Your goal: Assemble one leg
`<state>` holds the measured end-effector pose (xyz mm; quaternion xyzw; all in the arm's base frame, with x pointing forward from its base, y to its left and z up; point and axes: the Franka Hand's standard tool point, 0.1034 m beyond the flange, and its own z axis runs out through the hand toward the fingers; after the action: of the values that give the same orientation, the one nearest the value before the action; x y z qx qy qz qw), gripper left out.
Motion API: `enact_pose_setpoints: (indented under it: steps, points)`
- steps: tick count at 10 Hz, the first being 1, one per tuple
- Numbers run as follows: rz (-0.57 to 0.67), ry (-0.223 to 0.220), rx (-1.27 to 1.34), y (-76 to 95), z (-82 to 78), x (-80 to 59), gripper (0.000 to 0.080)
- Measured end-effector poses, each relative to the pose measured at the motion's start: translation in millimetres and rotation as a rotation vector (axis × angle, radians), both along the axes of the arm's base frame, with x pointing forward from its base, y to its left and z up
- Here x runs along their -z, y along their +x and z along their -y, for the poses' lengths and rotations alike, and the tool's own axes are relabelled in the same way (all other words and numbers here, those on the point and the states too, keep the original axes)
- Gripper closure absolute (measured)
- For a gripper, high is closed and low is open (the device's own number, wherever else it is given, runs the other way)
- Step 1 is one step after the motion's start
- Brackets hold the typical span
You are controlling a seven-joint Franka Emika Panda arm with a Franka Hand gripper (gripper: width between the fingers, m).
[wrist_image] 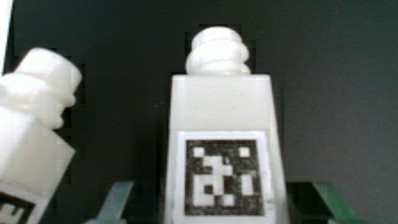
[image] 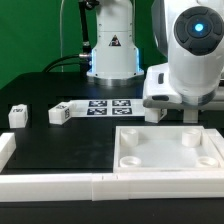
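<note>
Long white plastic rails (image: 50, 185) are lying along the front of the black worktop (image: 60, 140). Just behind them, on the exterior view's right, a big flat white square tray with round corner holes (image: 165, 150) is resting. Over the tray's far side the white robot arm (image: 185, 50) is reaching down. In the wrist view, the pincer (wrist_image: 222, 200) is sitting around the leg (wrist_image: 222, 120), a small white chunky plastic block with a black-and-white square tag on its face and a bumpy knob at its end. One dark finger (wrist_image: 121, 200) is showing on each side of the leg, but I cannot tell if they are squeezing it or just sitting beside it. Another white block (wrist_image: 36, 120) like it is looking tilted close by. Farther back, the thin white marker board (image: 105, 106) is lying flat, and two more small white blocks (image: 60, 113) (image: 18, 115) are sitting toward the exterior view's left.
</note>
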<state>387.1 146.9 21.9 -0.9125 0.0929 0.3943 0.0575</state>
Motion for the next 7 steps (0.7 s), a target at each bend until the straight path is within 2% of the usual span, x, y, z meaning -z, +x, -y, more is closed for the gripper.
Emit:
enact_pose_setpoints:
  steps: [2, 3, 4, 6, 7]
  points:
    - [0.011, 0.0, 0.004, 19.8, 8.3, -36.6, 0.0509]
    - [0.015, 0.001, 0.023, 29.5, 13.3, -46.8, 0.0509]
    - [0.041, 0.001, 0.029, 38.7, 15.7, -52.8, 0.0509]
    - [0.074, -0.005, 0.03, 36.5, 14.1, -48.4, 0.0509]
    - [0.168, -0.014, 0.04, 47.2, 12.2, -45.6, 0.0509]
